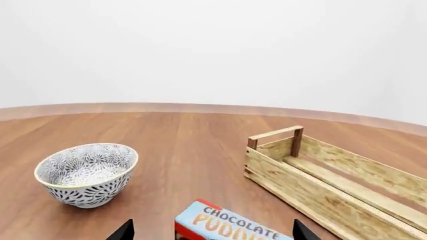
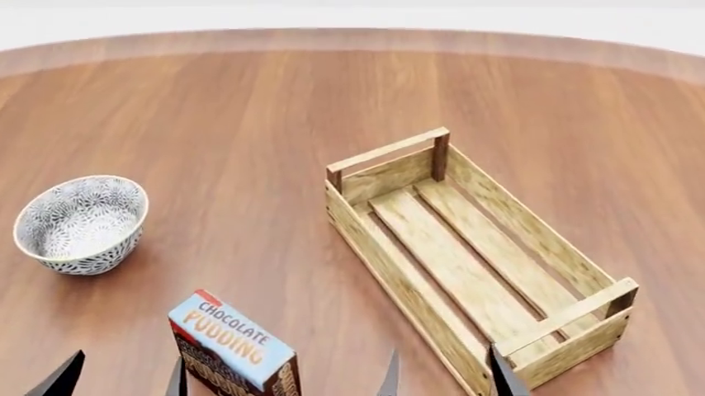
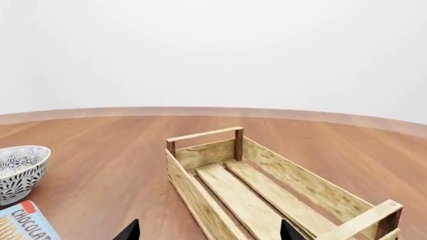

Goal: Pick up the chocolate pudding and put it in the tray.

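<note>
The chocolate pudding is a small carton with a light-blue lettered side, standing on the wooden table near the front. It also shows in the left wrist view and at the edge of the right wrist view. The tray is a long light-wood slatted crate to the carton's right, empty, also seen in both wrist views. My left gripper is open and empty, just short of the carton. My right gripper is open and empty, over the tray's near end.
A round grey-white patterned bowl stands at the left, behind the carton; it also shows in the left wrist view and the right wrist view. The brown table stretches far back to a curved edge.
</note>
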Motion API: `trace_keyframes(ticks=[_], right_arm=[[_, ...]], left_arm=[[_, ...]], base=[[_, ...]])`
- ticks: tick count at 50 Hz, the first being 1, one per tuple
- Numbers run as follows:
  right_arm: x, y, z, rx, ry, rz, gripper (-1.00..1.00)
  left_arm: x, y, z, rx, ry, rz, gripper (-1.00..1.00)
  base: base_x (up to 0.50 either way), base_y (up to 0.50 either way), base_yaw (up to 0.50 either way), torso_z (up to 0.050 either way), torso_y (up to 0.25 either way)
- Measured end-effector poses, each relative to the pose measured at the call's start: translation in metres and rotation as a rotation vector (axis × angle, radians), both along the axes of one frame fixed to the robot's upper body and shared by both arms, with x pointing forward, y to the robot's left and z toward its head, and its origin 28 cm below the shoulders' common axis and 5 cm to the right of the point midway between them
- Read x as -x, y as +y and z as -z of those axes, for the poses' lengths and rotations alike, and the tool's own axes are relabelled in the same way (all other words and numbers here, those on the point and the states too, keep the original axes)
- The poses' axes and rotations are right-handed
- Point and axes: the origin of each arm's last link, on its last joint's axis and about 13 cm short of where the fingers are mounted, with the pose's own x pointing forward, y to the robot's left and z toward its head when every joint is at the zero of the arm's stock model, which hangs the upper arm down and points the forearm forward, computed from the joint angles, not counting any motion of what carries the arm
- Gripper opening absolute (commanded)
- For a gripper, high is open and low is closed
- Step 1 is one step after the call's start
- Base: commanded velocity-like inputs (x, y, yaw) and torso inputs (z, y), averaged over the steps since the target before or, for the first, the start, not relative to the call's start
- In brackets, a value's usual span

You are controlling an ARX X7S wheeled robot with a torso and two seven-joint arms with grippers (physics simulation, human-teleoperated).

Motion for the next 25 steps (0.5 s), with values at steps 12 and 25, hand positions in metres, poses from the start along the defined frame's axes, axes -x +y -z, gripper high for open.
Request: trace_keyframes(ticks=[12, 25], right_arm=[[0.0, -0.0001, 0.0004, -0.008, -0.003, 0.005, 1.0], [0.0027, 0.0015, 0.0002, -0.021, 0.002, -0.021, 1.0]], left_arm=[[0.0004, -0.0001, 0.0007, 0.002, 0.001, 0.0, 1.0], [0.0013, -0.0002, 0.0004, 0.002, -0.001, -0.001, 1.0]], base=[[0.35, 0.0, 0.0, 0.0, 0.0], [0.05, 0.0, 0.0, 0.0, 0.0]])
